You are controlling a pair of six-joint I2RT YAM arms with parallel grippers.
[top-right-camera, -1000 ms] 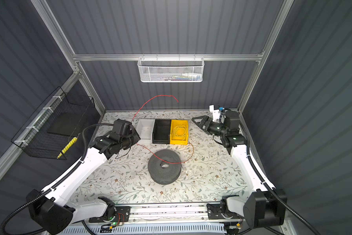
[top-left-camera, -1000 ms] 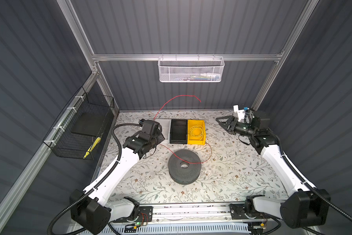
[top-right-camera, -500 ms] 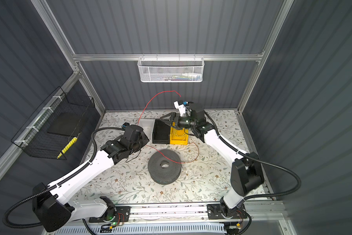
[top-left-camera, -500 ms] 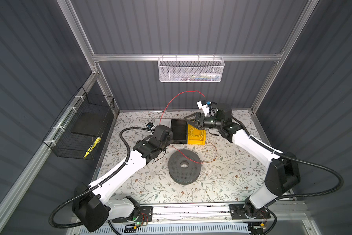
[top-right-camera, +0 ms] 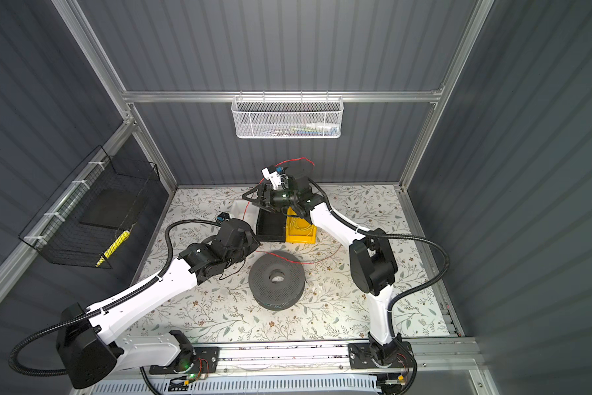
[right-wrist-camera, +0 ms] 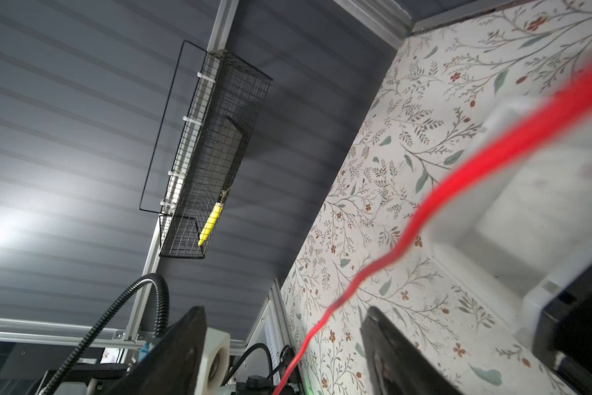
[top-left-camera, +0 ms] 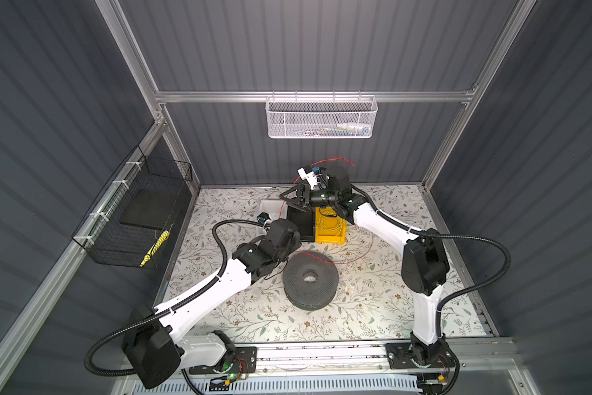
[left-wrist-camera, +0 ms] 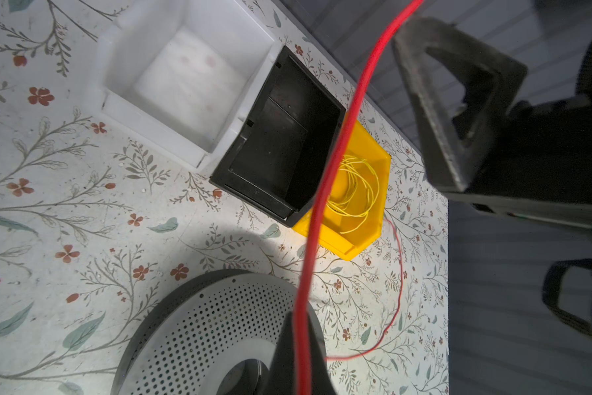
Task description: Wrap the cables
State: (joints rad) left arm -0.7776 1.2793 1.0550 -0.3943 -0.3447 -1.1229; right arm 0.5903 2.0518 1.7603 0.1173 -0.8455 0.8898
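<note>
Cables sit apart. The red cable is pinched in the left claw, whose jaws are closed tight on it above the edge of the dark perforated spool. From there it rises past the black bin and passes between the widely spread jaws of the right claw. Its loose tail curves over the table right of the spool. A yellow cable lies coiled inside the yellow bin.
</note>
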